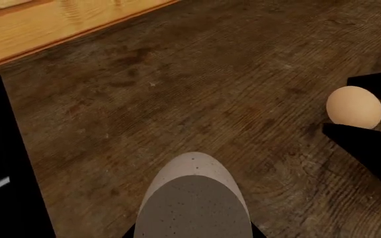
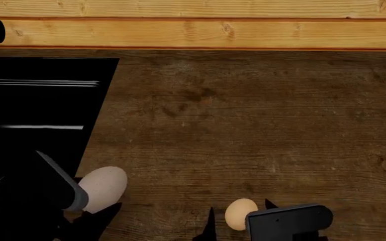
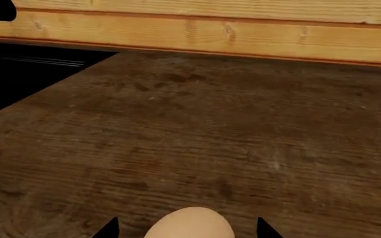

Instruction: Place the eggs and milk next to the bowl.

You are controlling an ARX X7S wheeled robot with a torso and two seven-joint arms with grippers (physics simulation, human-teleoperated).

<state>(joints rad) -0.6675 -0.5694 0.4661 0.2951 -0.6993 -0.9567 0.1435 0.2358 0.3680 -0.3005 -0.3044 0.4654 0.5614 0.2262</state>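
The left claw [image 2: 89, 213] grips the large pale speckled egg [image 2: 102, 188] at seven o'clock on the dark wooden desk [image 2: 247, 125]. The right claw [image 2: 240, 218] brackets the small orange-tan egg [image 2: 240, 213] at six o'clock; whether it pinches, I cannot tell. Smooth shells may slip. Bowl and milk are out of view.

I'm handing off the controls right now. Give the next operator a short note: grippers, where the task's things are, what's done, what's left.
Left gripper: closed on the larger pale egg, near the black sink.
Right gripper: fingers flank the smaller orange-tan egg; whether it grips is unclear.
Both eggs are at the near edge of the wooden counter.
The bowl and milk are not in any view.
Done: eggs picked up or nearly.
Left: find the bowl, set both eggs beside it, then fetch the milk.
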